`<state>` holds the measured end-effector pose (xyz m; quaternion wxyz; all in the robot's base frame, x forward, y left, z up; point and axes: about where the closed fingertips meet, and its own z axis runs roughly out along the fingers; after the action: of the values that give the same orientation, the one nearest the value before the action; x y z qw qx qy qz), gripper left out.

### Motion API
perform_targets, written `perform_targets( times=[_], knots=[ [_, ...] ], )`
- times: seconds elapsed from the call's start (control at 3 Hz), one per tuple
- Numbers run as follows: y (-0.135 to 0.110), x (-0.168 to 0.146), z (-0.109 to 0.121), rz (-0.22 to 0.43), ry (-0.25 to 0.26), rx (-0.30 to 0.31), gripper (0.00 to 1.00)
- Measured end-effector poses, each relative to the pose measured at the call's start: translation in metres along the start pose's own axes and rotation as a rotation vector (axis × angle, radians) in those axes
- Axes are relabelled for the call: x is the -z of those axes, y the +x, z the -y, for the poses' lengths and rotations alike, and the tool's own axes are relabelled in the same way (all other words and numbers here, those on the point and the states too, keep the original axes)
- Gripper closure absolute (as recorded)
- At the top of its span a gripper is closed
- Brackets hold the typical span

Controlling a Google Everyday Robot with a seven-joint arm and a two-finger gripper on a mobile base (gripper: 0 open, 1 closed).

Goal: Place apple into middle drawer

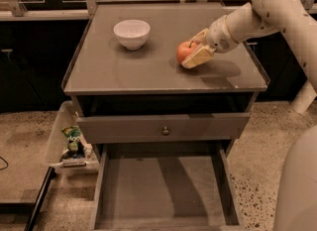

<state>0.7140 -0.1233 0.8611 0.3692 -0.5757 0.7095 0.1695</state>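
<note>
The apple point(181, 52) is red-orange and rests on the right half of the grey cabinet top point(124, 71). My gripper point(188, 53) comes in from the right on the white arm point(247, 17). Its two tan fingers point(198, 58) sit one behind and one in front of the apple, closed against it. The apple's left side sticks out past the fingertips. The middle drawer point(163, 190) is pulled wide open low at the front, below the cabinet top. Its flat grey bottom holds nothing.
A white bowl point(132, 32) stands on the back left of the top. A shut drawer front with a small round knob point(165, 131) lies above the open tray. A clear bin with a green snack bag point(73, 140) hangs at the cabinet's left side.
</note>
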Motion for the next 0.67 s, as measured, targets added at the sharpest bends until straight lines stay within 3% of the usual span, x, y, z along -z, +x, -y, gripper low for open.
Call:
perform_targets(
  times=[0.33, 0.67],
  knots=[
    [-0.002, 0.015, -0.011, 0.010, 0.014, 0.016, 1.00],
    [0.004, 0.050, -0.043, 0.024, 0.066, 0.033, 1.00]
  ],
)
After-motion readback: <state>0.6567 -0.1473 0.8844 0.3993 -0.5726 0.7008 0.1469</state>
